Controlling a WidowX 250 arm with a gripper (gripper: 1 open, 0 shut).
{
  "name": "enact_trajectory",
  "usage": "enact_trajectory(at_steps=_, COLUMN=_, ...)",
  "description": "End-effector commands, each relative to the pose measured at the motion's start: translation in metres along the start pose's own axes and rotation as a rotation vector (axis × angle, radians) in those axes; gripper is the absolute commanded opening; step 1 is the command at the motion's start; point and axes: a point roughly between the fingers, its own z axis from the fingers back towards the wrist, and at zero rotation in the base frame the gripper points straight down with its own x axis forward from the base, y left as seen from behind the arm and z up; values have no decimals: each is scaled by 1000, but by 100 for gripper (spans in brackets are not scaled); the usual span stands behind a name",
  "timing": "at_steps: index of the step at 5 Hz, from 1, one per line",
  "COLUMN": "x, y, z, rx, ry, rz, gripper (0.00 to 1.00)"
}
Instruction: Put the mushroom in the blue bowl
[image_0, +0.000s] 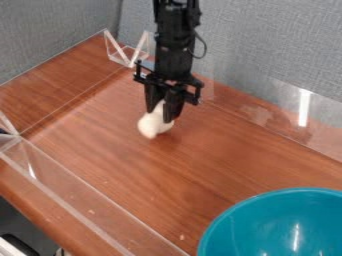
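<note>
The mushroom (151, 125) shows as a small cream-white lump at the tips of my gripper (160, 113), low over the wooden table near its far middle. The black fingers point straight down and are shut on the mushroom. Its cap is visible in this view. The blue bowl (283, 238) sits at the front right corner, glossy teal and far wider than the mushroom, well away from the gripper.
The wooden tabletop (147, 170) is fenced by clear plastic walls (60, 190) along the front left and back. A grey fabric wall stands behind.
</note>
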Motion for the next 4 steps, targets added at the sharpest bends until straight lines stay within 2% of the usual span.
enact_trajectory(at_steps=1, x=13, y=4, z=17, rx=22, ry=-59, rz=-14, gripper=0)
enact_trajectory(at_steps=4, x=16, y=5, z=23, rx=31, ry=-70, rz=-27, gripper=0)
